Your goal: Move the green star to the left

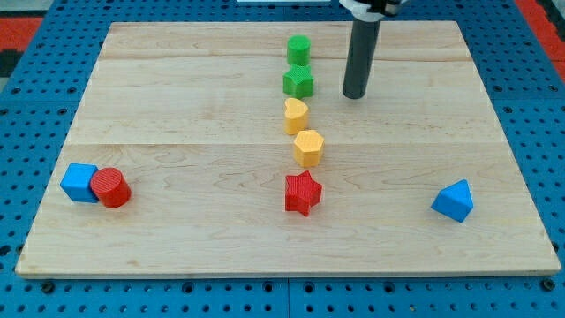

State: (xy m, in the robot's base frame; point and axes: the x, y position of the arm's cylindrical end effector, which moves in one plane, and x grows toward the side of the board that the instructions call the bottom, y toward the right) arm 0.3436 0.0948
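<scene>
My tip [355, 95] carries no jaws, just a bare dark rod. The green star-shaped block [298, 82] sits just to its left in view, so a leftward sweep looks right.

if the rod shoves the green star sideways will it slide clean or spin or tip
The green star looks squat and flat-bottomed, so it will probably slide rather than tip. Its points may make it spin under an off-centre push. My tip sits just to its right; the green block and yellow block are close, so contact is possible.
</scene>
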